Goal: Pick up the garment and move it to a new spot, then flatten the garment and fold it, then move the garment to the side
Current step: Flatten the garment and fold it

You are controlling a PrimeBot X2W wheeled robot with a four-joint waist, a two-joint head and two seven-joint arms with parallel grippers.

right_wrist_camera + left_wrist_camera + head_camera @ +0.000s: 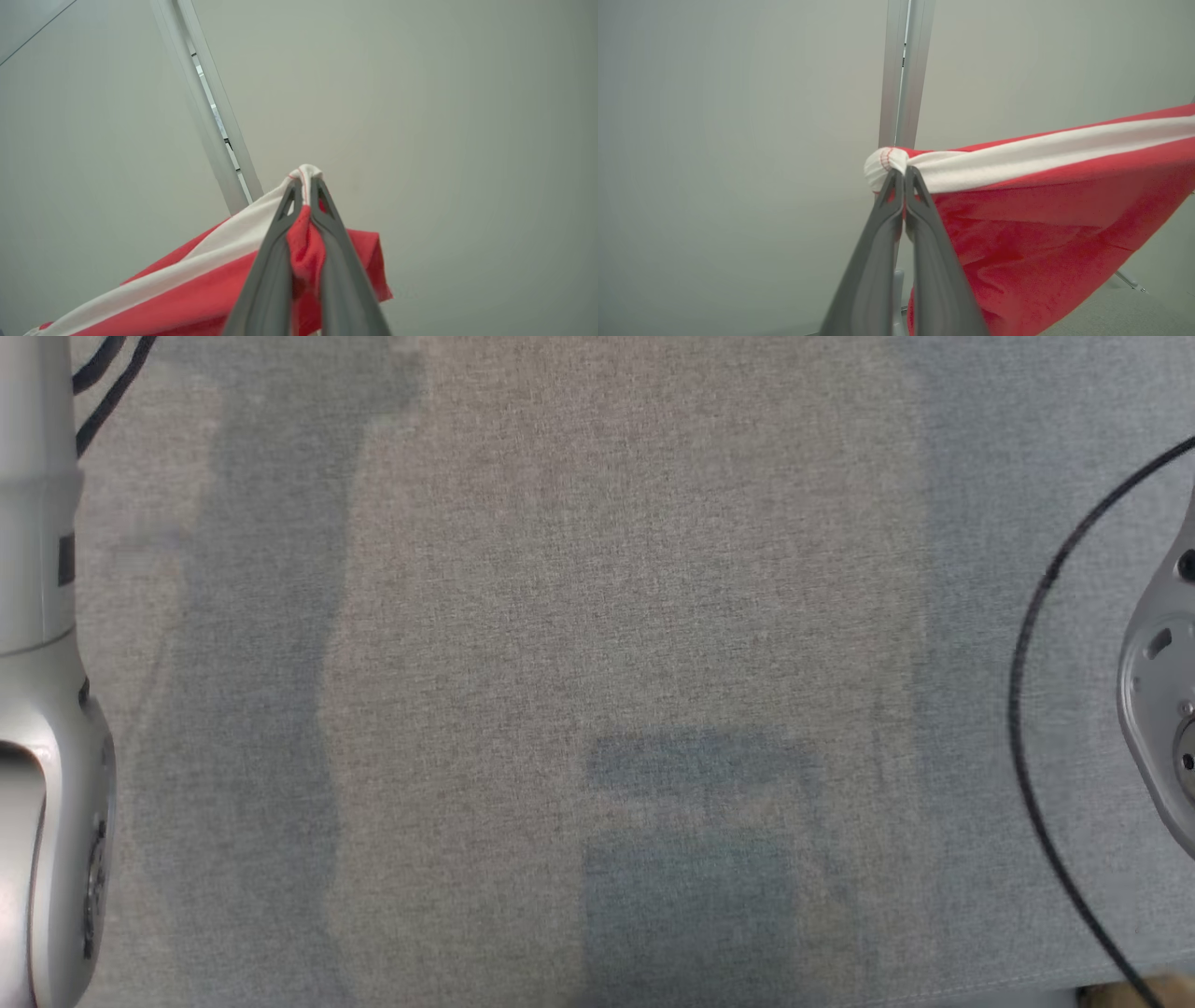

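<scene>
The garment (pixel 1041 210) is red cloth with a white band, held up in the air and stretched between both grippers. In the left wrist view my left gripper (pixel 904 175) is shut on one white hemmed corner, and the cloth runs off to the right and hangs below. In the right wrist view my right gripper (pixel 306 184) is shut on the other corner of the garment (pixel 196 284), with red cloth bunched between its fingers and the rest trailing down to the left. The head view has only pale arm parts at its left (pixel 42 691) and right (pixel 1162 700) edges.
The grey fabric table top (pixel 597 616) spreads below in the head view, with soft shadows on it. A black cable (pixel 1036 644) loops at the right. Behind the garment stands a pale wall with a metal frame post (pixel 903 70), also seen slanting as the post (pixel 210 121).
</scene>
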